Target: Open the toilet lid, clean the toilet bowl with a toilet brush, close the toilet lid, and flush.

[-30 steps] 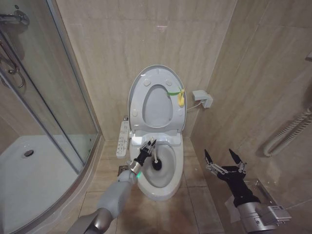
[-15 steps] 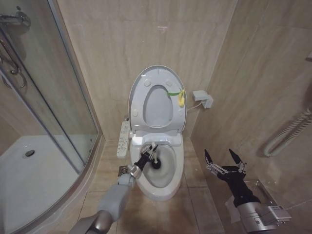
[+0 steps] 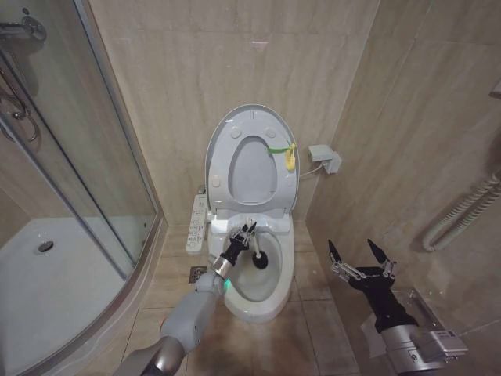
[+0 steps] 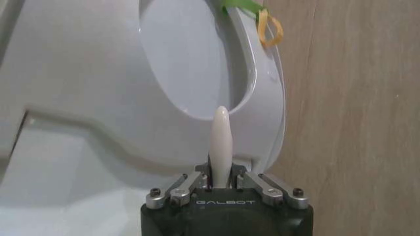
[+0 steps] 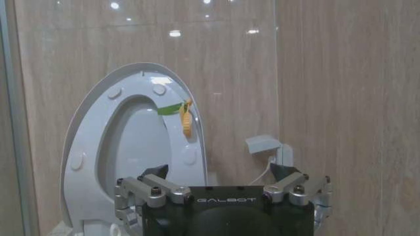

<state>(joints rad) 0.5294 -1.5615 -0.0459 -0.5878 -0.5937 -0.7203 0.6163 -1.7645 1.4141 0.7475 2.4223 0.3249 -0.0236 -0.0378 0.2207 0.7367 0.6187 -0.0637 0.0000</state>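
The toilet lid [image 3: 252, 160] stands raised against the tiled wall behind the toilet bowl [image 3: 254, 270], with the ring seat lifted flat against it; a yellow-green tag [image 3: 286, 153] hangs from its edge on the side toward the wall socket box [image 3: 326, 158]. The bowl lies open below it, and inside it sits the dark bristle head of the toilet brush [image 3: 258, 254], low against the inner wall near the back of the basin. The thin white handle slants up from the head to the left pincer [image 3: 242, 234], which hangs over the bowl's rear rim, closed on the handle. In the left wrist view the handle's rounded tip juts out between the clamped fingers [image 4: 259, 182]. A white button panel [image 3: 197, 222] runs along the bowl's side nearest the glass shower door [image 3: 86, 157]. The right pincer [image 3: 360, 254] hovers well apart from the bowl, on its socket side, fingers spread wide and gripping nothing.
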